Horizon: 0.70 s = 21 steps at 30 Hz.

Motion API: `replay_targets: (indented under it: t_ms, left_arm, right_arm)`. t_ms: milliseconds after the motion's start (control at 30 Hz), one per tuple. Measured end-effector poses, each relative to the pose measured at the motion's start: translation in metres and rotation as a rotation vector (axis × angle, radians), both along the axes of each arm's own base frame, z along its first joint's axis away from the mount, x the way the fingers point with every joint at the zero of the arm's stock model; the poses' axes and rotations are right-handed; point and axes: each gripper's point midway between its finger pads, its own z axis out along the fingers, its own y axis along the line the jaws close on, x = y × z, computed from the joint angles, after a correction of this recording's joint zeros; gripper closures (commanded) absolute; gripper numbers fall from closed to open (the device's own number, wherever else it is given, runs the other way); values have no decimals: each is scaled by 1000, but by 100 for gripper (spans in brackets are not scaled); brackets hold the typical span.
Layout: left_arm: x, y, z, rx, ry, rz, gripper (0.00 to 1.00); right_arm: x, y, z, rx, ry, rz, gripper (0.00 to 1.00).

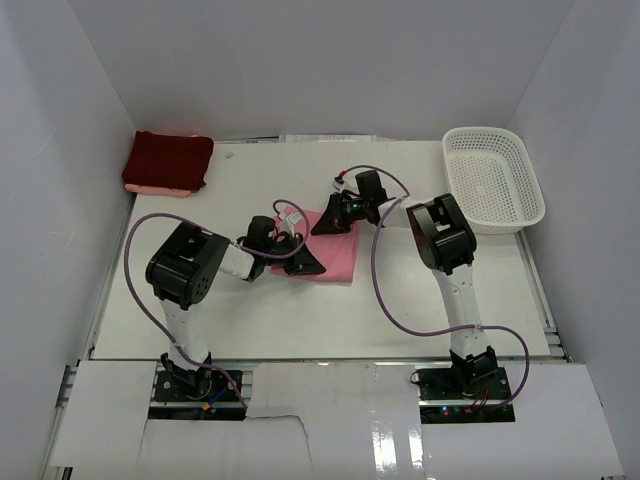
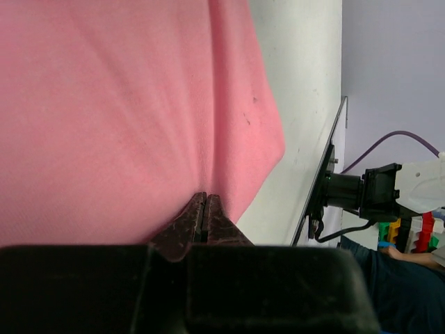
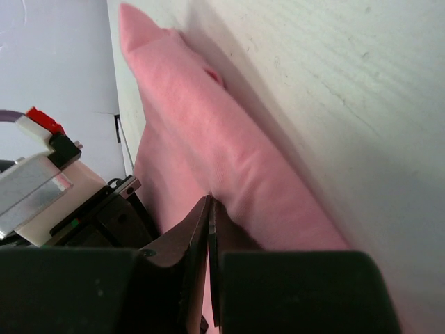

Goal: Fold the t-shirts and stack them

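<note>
A salmon pink t-shirt (image 1: 338, 256) lies folded in the middle of the table. My left gripper (image 1: 306, 266) is shut on its near left edge, and the cloth (image 2: 104, 104) puckers at the closed tips (image 2: 205, 199). My right gripper (image 1: 326, 222) is shut on the far edge, where the pink fold (image 3: 229, 153) bunches at the closed tips (image 3: 211, 202). A dark maroon t-shirt (image 1: 168, 160), folded into a rectangle, rests in the far left corner on a strip of pink cloth (image 1: 160, 190).
A white mesh basket (image 1: 522, 205) stands at the far right of the table. Purple cables loop from both arms. White walls close in the table on the left, back and right.
</note>
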Motion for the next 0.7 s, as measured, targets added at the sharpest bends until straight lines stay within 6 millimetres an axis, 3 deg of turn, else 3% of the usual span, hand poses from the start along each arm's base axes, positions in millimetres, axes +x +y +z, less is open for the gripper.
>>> replay_targets:
  t_ms: [133, 233, 333, 400, 567, 633, 700]
  left_arm:
    - [-21, 10, 6, 3, 3, 24, 100]
    - [-50, 18, 15, 17, 35, 19, 100]
    - [-65, 18, 43, 5, 13, 10, 100]
    - [-58, 15, 74, -26, -56, 16, 99]
    - [-19, 5, 157, -75, -241, 75, 95]
    - [-5, 10, 174, -67, -281, 125, 90]
    - [6, 22, 175, -53, -274, 180, 82]
  right_arm:
    - [-1, 3, 0, -4, 13, 12, 92]
    - [3, 5, 0, -6, 2, 13, 92]
    - [10, 4, 0, -5, -22, 10, 92]
    - [11, 4, 0, -5, -25, 10, 92]
    - [12, 4, 1, -6, -28, 13, 92]
    - [13, 5, 3, -6, -32, 13, 89]
    - [14, 5, 4, -5, -33, 13, 82]
